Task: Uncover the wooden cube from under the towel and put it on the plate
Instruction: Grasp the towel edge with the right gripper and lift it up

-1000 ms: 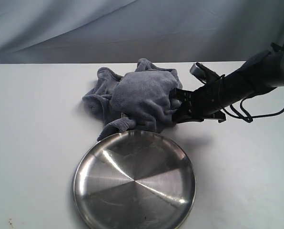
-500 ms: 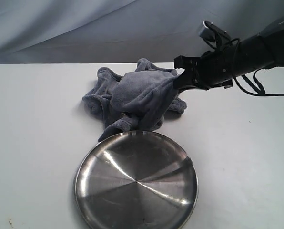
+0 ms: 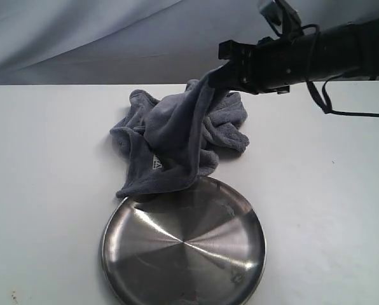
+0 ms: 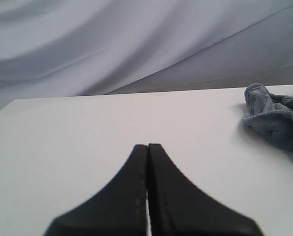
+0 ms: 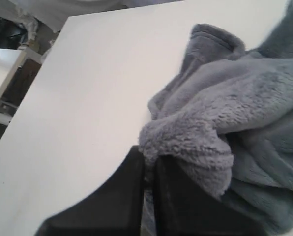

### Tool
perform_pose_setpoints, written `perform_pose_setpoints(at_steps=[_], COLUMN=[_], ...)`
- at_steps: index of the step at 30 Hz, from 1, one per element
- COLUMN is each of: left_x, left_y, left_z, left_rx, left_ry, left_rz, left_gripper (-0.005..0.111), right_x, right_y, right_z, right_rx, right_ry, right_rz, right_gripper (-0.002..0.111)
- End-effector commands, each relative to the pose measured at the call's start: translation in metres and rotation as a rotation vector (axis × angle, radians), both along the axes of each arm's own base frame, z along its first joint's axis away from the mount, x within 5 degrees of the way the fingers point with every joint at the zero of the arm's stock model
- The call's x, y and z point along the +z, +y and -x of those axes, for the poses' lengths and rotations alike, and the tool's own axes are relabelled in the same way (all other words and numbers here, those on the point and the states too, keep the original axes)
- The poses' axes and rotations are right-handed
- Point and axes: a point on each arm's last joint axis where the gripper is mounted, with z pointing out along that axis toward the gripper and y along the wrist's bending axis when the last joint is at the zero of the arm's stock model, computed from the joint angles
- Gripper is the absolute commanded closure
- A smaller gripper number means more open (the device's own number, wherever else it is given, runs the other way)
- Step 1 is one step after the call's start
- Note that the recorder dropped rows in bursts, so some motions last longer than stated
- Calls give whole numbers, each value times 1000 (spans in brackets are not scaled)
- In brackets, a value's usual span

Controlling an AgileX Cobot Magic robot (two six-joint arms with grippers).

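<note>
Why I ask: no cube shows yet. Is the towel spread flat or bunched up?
Bunched, partly lifted: the right gripper holds one edge of the towel up, the rest lies heaped.

On my screens I list: towel (image 3: 177,130), blue-grey cloth, deep fluffy pile, matt; plate (image 3: 183,254) touching the towel, bare metal, glossy, finely scuffed; counter (image 3: 43,165) under the towel, white, smooth, matt; backdrop (image 3: 81,38) behind the towel, pale creased cloth; right hand (image 3: 216,75) on the towel, black, matt.

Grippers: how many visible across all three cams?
2. The right gripper hangs above the table, shut on the towel. The left gripper shows only in its wrist view, shut, over bare table.
</note>
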Motion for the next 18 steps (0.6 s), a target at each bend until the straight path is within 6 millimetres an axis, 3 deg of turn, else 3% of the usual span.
perform_pose_setpoints(at_steps=[1,5,18], left_x=[-1,-1,-1], left_y=[0,0,0], left_z=[0,0,0], left_rx=[1,1,1], left_ry=[-7,-7,-7], left_rz=[-7,-9,-7], left_gripper=[107,107,107], right_x=[11,11,14], right_y=[26,43,71], right_z=[8,12,16], right_rx=[52,49,26], right_ry=[-96,-135,-325], right_rz=[-53,-31,40], right_gripper=[108,108,108])
